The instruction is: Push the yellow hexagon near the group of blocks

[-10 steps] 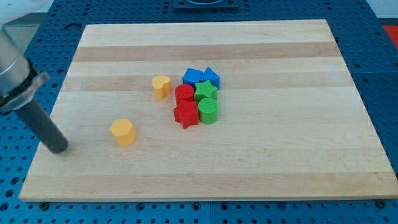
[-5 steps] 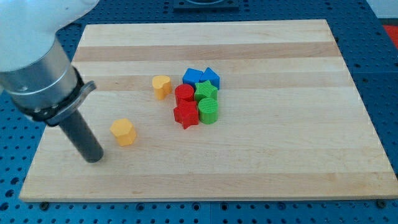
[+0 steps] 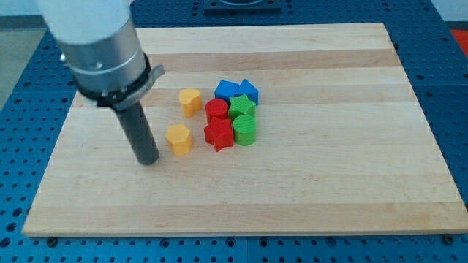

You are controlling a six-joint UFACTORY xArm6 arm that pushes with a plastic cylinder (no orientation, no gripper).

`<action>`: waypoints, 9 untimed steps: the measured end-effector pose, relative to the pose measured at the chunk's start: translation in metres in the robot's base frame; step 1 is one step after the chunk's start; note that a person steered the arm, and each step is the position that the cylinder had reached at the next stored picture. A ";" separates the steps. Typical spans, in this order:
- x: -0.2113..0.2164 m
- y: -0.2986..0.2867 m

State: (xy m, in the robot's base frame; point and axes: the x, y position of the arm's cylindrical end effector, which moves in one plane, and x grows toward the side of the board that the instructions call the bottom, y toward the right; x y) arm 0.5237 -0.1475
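Note:
The yellow hexagon lies on the wooden board, a short gap to the left of the red star. My tip rests on the board just left of and slightly below the hexagon, close to it. The group holds the red star, a red cylinder, a green star, a green cylinder and two blue blocks. A yellow heart sits just left of the group, above the hexagon.
The arm's grey body hangs over the board's upper left. Blue perforated table surrounds the board on all sides.
My tip has swept rightward and slightly up from the board's left edge. The yellow hexagon has been pushed right and up, from lower left to close beside the red star.

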 end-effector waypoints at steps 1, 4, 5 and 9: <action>0.014 0.008; -0.036 0.015; -0.050 0.015; -0.035 0.039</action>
